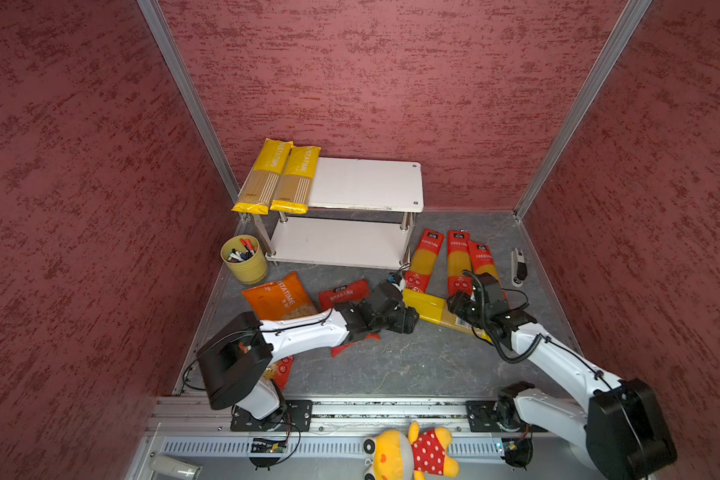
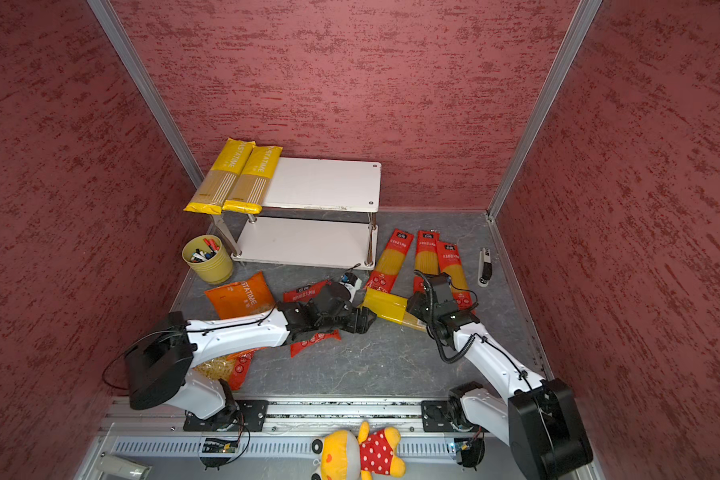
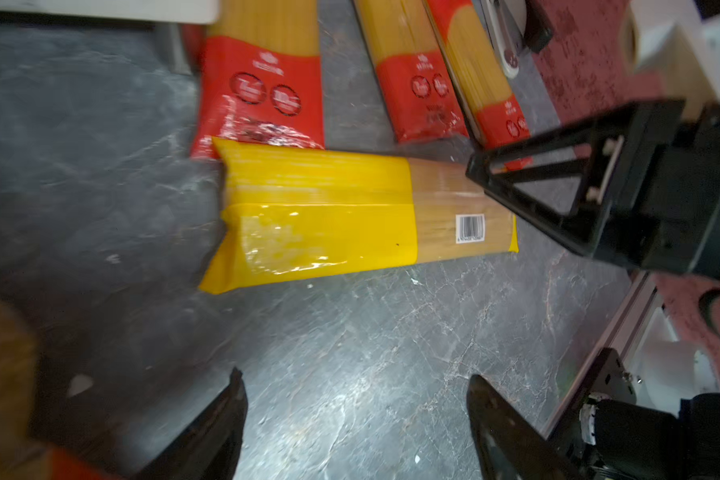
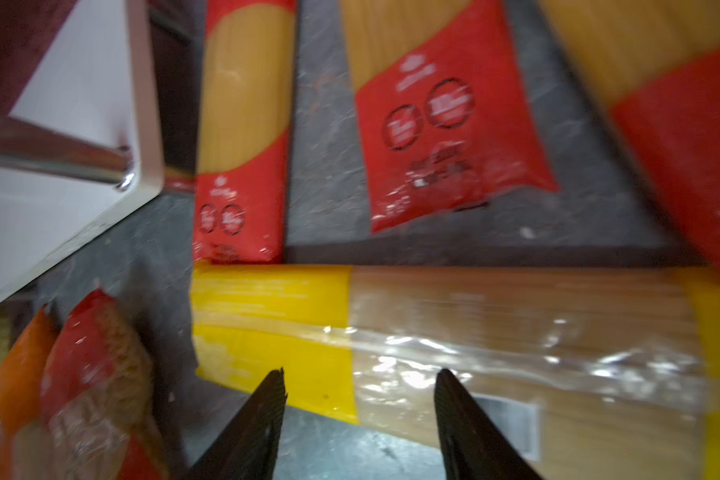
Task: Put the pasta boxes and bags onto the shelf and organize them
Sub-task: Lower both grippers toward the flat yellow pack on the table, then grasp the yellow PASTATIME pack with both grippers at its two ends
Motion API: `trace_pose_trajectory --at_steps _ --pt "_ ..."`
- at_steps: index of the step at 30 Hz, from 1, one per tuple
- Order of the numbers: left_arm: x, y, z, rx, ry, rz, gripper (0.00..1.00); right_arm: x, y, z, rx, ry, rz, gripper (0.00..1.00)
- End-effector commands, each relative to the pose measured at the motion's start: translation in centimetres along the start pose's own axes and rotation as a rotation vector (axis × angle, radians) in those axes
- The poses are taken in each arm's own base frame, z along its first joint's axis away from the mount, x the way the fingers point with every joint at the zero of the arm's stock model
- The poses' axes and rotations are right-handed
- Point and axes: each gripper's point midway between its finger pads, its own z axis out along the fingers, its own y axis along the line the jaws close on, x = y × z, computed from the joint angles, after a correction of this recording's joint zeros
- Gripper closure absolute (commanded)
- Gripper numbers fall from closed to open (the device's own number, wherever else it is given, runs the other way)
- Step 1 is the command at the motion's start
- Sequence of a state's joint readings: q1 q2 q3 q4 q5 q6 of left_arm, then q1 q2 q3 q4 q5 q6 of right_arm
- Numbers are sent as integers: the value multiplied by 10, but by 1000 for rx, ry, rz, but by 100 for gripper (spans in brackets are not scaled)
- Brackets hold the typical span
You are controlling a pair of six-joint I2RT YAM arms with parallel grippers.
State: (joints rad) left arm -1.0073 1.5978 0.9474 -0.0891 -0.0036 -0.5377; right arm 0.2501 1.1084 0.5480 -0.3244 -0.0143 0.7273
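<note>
Right wrist view is showing my right gripper spread wide over the yellow spaghetti pack, left gripper released too, and I'm fearing its slick film slipping.

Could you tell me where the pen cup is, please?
In both top views, the yellow pen cup stands on the floor, just left of the white shelf.

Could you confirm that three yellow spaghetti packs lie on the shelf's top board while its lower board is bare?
Not quite: only two yellow spaghetti packs lie on the top board; both top views show the third pack on the floor. The lower board is bare.
</note>
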Motion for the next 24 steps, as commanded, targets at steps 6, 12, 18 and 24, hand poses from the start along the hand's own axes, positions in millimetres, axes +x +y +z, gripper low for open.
trace_pose_trajectory --at_steps 6,12,18,24 --pt "-13 5 37 -25 49 46 16 -19 -71 -12 194 -37 105 29" --pt "-18 33 49 -78 69 -36 14 -13 -86 -6 168 -36 163 24" --pt "-15 47 61 -61 92 -108 14 -11 -84 5 103 -23 170 19" --pt "-1 50 71 -8 134 -157 16 3 -57 21 -81 61 147 21"
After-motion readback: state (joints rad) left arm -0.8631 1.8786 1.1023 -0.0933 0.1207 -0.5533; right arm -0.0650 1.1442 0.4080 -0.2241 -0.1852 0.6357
